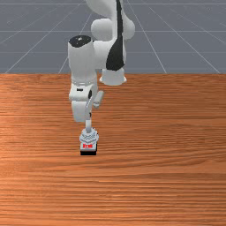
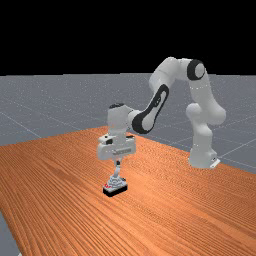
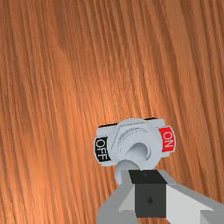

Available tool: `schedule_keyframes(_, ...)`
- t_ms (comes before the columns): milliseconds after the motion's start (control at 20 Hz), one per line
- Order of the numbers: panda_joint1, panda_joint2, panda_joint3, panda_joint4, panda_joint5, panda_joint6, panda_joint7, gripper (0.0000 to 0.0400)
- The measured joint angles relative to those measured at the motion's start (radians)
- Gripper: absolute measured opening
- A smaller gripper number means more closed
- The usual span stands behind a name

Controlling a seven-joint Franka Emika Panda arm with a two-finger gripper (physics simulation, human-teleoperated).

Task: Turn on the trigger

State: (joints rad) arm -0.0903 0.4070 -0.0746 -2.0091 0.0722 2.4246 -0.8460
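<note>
The gripper (image 1: 89,115) is just above the switch's lever (image 1: 88,125) in the front view. The far view has the gripper (image 2: 118,163) over the lever (image 2: 117,171), which leans away from the red label (image 2: 107,185). The grey switch (image 1: 88,137) stands upright on its black base (image 1: 88,152), the red label toward the front camera. In the wrist view the gripper (image 3: 150,175) is shut, its fingertips beside the lever's round tip (image 3: 127,170); whether they touch I cannot tell. The ON label (image 3: 167,139) and OFF label (image 3: 101,149) lie at opposite ends of the switch.
Orange-brown wooden table (image 1: 167,132) surrounds the switch. Its far edge runs behind the arm in the front view. The arm's base (image 2: 202,157) stands at the table's edge on the far view's right.
</note>
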Motion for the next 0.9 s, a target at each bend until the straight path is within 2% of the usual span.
schedule_keyframes(50, -0.021, 0.041, 0.017, 0.094, 0.030, -0.194, -0.026, 0.0000)
schedule_keyframes(150, -0.021, 0.006, 0.013, 0.042, 0.022, -0.205, -0.025, 0.0000)
schedule_keyframes(250, -0.027, -0.077, 0.016, -0.104, 0.040, -0.049, -0.050, 0.0000)
schedule_keyframes(300, -0.056, -0.084, 0.042, -0.118, 0.115, -0.031, -0.117, 0.0000)
schedule_keyframes(350, -0.024, -0.087, 0.015, -0.131, 0.062, 0.002, -0.011, 0.0000)
schedule_keyframes(400, -0.038, -0.092, 0.032, -0.163, 0.081, 0.074, -0.083, 0.0000)
schedule_keyframes(450, -0.039, -0.068, 0.031, -0.129, 0.078, 0.017, -0.080, 0.0000)
schedule_keyframes(500, -0.037, -0.057, 0.030, -0.130, 0.060, 0.032, -0.097, 0.0000)
schedule_keyframes(600, -0.039, -0.033, 0.033, -0.130, 0.063, 0.055, -0.103, 0.0000)
schedule_keyframes(750, -0.009, -0.007, 0.004, -0.107, 0.092, 0.063, 0.080, 0.0000)
schedule_keyframes(900, -0.008, 0.003, 0.004, -0.070, 0.099, 0.042, 0.082, 0.0000)
